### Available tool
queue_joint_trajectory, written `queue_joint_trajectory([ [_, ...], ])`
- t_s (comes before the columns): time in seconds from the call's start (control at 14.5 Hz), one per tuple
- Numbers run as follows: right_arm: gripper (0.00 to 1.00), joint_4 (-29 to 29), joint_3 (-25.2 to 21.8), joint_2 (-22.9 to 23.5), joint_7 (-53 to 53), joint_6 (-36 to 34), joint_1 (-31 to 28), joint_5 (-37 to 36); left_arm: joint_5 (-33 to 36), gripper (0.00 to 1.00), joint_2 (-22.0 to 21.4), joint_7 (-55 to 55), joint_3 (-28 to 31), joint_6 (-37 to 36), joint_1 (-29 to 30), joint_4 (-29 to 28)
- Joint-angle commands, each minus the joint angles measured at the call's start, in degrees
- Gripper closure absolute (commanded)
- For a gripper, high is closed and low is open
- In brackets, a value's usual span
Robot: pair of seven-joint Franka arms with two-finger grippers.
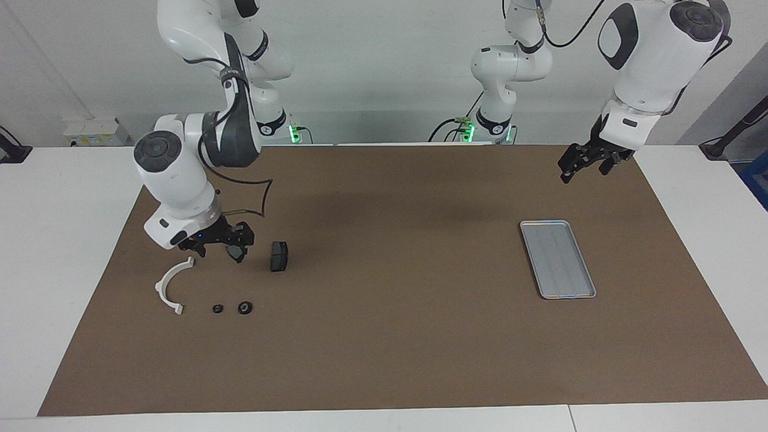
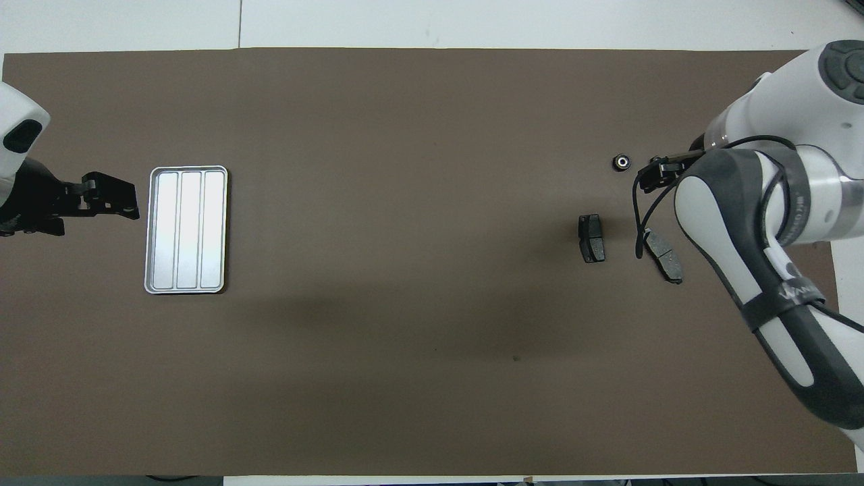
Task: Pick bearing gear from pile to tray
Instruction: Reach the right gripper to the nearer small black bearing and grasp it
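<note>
Bearing gear [image 1: 244, 308] lay unheld among loose parts by the right arm's end of the bench, under the open, empty right gripper [image 1: 219, 251]; the left gripper [image 1: 585, 163] waited, spread open.

Both Franka arms have glossy white shells with dark grey joint caps and dark grey panels along the links. Thin black cables loop beside their wrists, and green lights glow at both bases. The left gripper [image 1: 585, 162] and right gripper [image 1: 219, 243] are black.
</note>
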Motion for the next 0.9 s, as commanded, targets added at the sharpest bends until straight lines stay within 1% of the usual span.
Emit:
queue_joint_trajectory([
  [0.0,0.00,1.6,0.4,4.2,3.6,4.5,0.4,-0.9,-0.6,0.00,-1.0,0.4,0.2,-0.8,0.0,-0.2],
  [0.07,0.00,2.7,0.4,6.7,4.4,5.9,0.3,-0.8,-0.6,0.00,-1.0,0.5,0.2,-0.9,0.0,-0.2],
  [0.28,0.00,7.7,0.4,13.2,8.7,7.0,0.4,-1.1,-0.6,0.00,-1.0,0.5,0.2,-0.9,-0.1,-0.2],
  [0.34,0.00,8.0,0.4,14.3,9.6,8.0,0.4,-1.3,-0.6,0.00,-1.0,0.5,0.2,-0.9,-0.1,-0.2],
  [0.48,0.00,8.1,0.3,15.0,10.5,8.5,2.2,-0.9,-0.6,0.00,-1.0,0.4,0.2,-0.9,0.0,-0.2],
  [0.69,0.00,9.7,0.3,17.1,11.7,9.0,2.1,-1.2,-0.6,0.00,-1.0,0.5,0.1,-0.9,0.0,-0.3],
  [0.83,0.00,10.3,0.3,17.4,11.6,9.0,1.8,-1.4,-0.6,0.00,-1.0,0.5,0.2,-0.9,0.0,-0.2],
])
